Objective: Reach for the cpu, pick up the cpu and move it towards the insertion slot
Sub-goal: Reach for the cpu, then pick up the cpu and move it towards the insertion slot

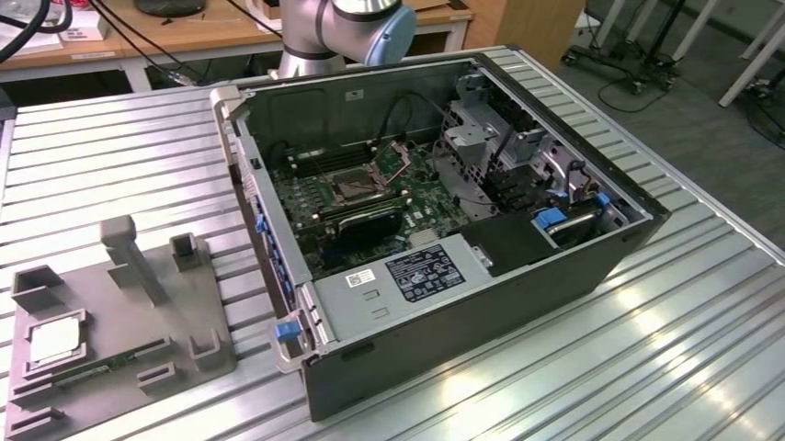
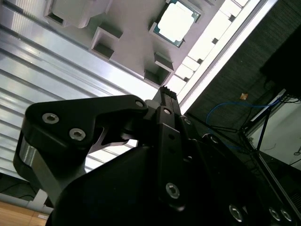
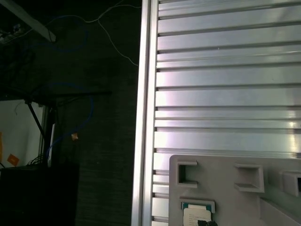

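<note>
The cpu (image 1: 55,341) is a small silvery-white square lying flat in a recess of the grey tray (image 1: 147,312), at the exterior view's left. Both wrist views also show the cpu (image 2: 176,20) (image 3: 197,215) on the tray (image 2: 131,42) (image 3: 225,188). In the second wrist view my black gripper (image 2: 164,92) hangs above the table, short of the chip and apart from it, holding nothing. The insertion slot (image 1: 356,189) is the dark square socket with a metal frame on the green board inside the open computer case (image 1: 491,276).
A thin green memory stick (image 1: 96,371) lies on the tray near the cpu, among upright grey posts (image 1: 135,257). The ribbed metal table (image 1: 110,156) ends in an edge rail (image 3: 146,113) with dark floor and cables beyond. The arm's base (image 1: 331,32) stands behind the case.
</note>
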{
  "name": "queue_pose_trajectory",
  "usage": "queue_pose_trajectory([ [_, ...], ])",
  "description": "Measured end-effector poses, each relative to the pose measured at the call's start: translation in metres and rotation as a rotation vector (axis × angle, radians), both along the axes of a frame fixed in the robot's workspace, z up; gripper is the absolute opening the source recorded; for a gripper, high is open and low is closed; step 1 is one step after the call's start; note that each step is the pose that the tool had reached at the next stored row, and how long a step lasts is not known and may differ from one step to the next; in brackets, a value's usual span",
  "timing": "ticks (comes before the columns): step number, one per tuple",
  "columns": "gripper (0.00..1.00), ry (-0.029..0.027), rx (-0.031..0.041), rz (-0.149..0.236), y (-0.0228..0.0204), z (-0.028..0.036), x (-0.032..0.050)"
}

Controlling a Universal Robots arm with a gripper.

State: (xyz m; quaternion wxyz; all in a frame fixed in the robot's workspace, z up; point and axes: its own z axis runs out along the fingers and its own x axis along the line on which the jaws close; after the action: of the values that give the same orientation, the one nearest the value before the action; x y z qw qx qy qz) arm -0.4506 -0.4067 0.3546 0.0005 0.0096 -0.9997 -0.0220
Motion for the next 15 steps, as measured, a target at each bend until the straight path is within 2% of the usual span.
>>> queue_pose_trajectory([
  [15, 0.11, 0.0, 0.0, 0.0, 0.0, -0.0004, 0.0],
])
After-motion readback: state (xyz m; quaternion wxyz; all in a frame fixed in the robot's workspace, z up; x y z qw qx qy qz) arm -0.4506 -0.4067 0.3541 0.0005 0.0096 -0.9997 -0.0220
